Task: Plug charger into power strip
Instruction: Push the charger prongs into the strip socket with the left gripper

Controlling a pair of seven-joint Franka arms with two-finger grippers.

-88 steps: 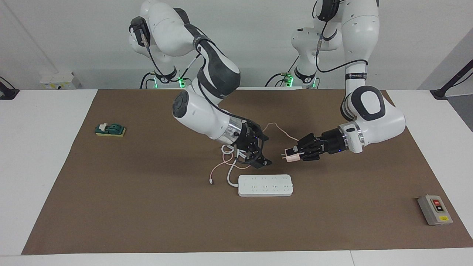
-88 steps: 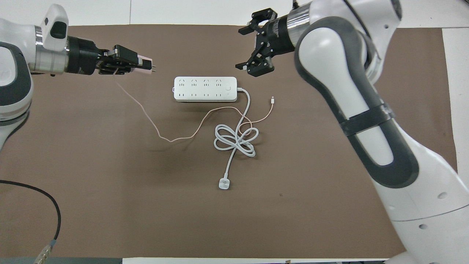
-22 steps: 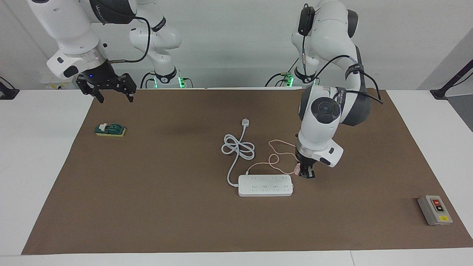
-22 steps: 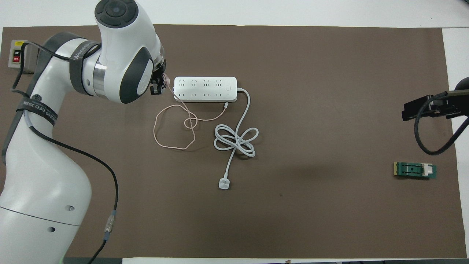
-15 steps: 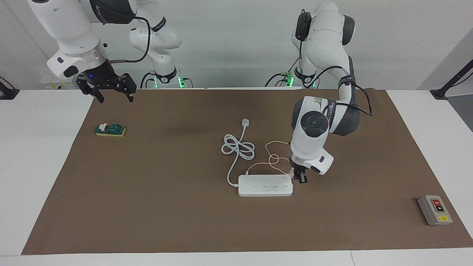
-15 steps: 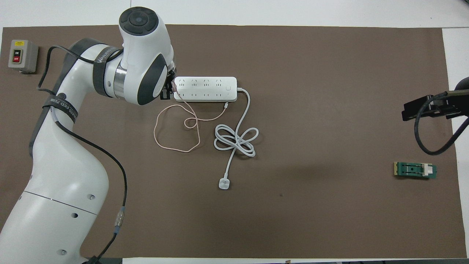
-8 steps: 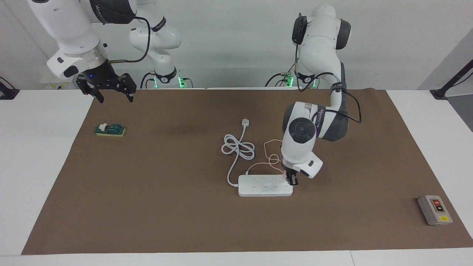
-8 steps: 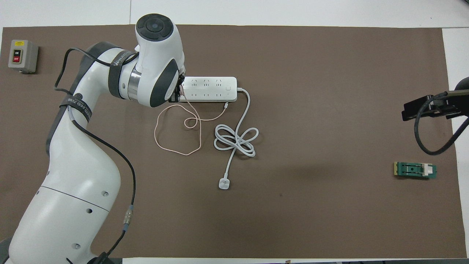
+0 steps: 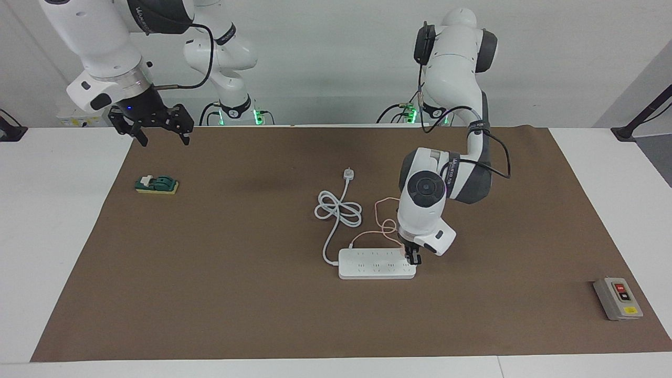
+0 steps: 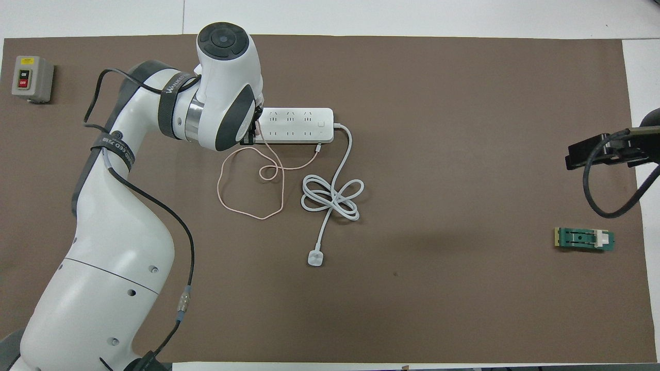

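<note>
Over the strip's (image 9: 377,263) end at frame centre, the left claw (image 9: 412,256) pinched the charger (image 9: 404,250), pointing down; upper left, the right claw (image 9: 152,124) hung spread, waiting.

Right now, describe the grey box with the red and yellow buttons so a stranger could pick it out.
Start at the brown mat and go to its corner at the left arm's end, farther from the robots than the white power strip. The grey box lies there alone, the only thing with red and yellow buttons.

White power strip (image 9: 376,263), pink cable (image 10: 247,201), brown mat (image 9: 236,294)
</note>
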